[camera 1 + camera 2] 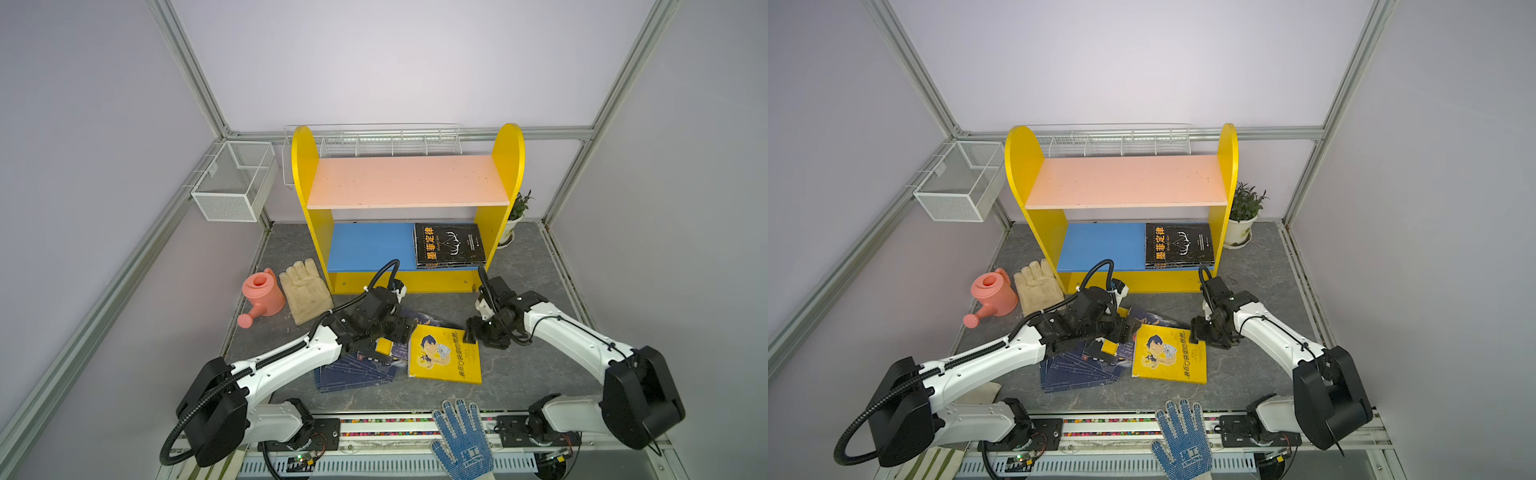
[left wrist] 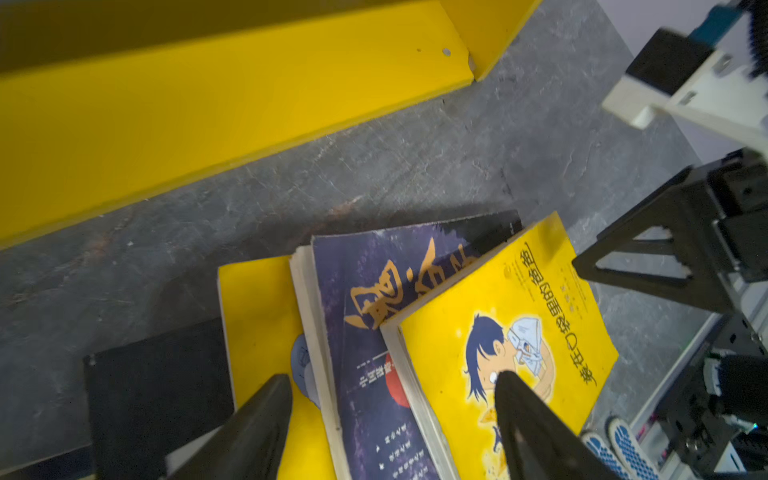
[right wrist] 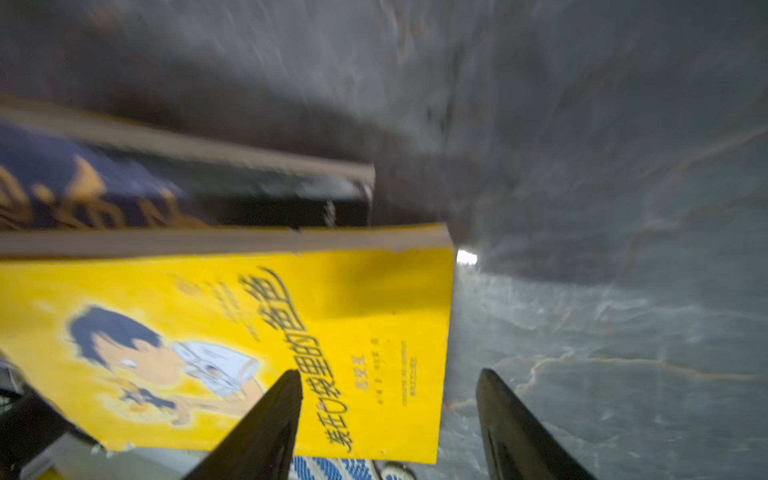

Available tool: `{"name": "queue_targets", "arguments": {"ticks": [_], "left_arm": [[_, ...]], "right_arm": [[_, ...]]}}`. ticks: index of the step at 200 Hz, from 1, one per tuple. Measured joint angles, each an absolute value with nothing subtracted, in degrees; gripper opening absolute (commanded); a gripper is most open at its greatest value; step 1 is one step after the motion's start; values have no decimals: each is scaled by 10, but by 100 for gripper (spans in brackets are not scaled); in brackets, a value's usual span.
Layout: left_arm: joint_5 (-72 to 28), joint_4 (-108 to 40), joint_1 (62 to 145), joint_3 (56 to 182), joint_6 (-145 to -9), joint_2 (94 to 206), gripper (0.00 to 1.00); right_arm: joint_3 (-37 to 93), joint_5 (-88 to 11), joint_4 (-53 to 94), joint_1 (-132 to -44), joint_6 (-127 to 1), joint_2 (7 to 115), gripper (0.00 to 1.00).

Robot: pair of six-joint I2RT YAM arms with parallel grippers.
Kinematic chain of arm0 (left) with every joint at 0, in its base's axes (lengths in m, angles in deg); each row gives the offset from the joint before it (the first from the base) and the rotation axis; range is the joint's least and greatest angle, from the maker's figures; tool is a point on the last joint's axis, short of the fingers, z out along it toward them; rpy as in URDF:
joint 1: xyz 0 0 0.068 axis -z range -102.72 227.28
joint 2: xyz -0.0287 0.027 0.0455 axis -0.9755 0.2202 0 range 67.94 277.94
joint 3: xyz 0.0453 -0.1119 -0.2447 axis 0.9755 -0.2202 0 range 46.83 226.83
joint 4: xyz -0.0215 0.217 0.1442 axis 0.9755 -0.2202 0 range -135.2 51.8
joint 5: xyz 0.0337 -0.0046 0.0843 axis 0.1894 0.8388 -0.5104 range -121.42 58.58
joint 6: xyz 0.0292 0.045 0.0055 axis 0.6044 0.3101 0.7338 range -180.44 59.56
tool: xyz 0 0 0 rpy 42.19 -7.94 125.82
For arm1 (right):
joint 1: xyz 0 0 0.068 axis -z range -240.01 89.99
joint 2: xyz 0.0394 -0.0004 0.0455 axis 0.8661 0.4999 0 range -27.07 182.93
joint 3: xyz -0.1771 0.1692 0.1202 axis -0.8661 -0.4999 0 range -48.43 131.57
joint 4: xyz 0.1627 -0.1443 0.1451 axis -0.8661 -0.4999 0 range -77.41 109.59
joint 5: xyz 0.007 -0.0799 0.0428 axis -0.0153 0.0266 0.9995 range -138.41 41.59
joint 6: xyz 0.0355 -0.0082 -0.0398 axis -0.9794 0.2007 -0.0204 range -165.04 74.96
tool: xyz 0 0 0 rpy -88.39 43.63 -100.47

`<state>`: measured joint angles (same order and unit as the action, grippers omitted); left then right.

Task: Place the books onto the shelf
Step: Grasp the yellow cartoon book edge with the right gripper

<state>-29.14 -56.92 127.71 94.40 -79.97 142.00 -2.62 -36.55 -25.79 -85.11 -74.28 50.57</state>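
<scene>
While both hands hang over the loose pile with nothing gripped, the step in hand looks to be lifting the yellow book [image 1: 446, 353], which lies face up on top of the pile in the near middle of the table [image 1: 528, 374], its left part resting on a purple book [image 2: 374, 291]. The right hand [image 3: 389, 371] stands wide at the book's far right corner, one finger over the cover and one over bare table, so the jaws straddle that edge. The left hand [image 2: 392, 376] is wide too, spanning the bare strip of the purple book with one finger above the yellow cover; whether either hand touches anything I cannot tell. A thin paperback lying flat gives little to pinch from above, so the right hand should probably drop its outer finger to the table and work it under the edge. It should bite deep enough to catch all the pages, not the cover alone, or the book may flop open. The left hand could steady the purple book so it is not dragged along with the navy books [image 1: 353, 372] fanned at the near left. On the shelf [image 1: 305, 166] the black books [image 1: 449, 245] fill the right of the blue board [image 1: 370, 245]. Its left half and the pink board [image 1: 407, 180] are bare, so carry the book level, clear the yellow front rail and lay it beside them.
</scene>
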Motion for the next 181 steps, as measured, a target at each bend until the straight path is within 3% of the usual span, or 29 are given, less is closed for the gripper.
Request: {"name": "queue_targets", "arguments": {"ticks": [51,99,149,181], "left_arm": [[-247,-587,1284,944,-762,1469,78],[-248,-600,1282,962,-758,1511,78],[-270,-629,1278,970,-777,1517,78],[-271,-629,1226,958,-818,1494,79]], "right_arm": [[-109,-265,-228,-849,-726,516,69],[-117,-229,-196,-848,-726,520,66],[-40,-237,-173,-856,-694,563,62],[35,-231,-144,-874,-674,591,60]]}}
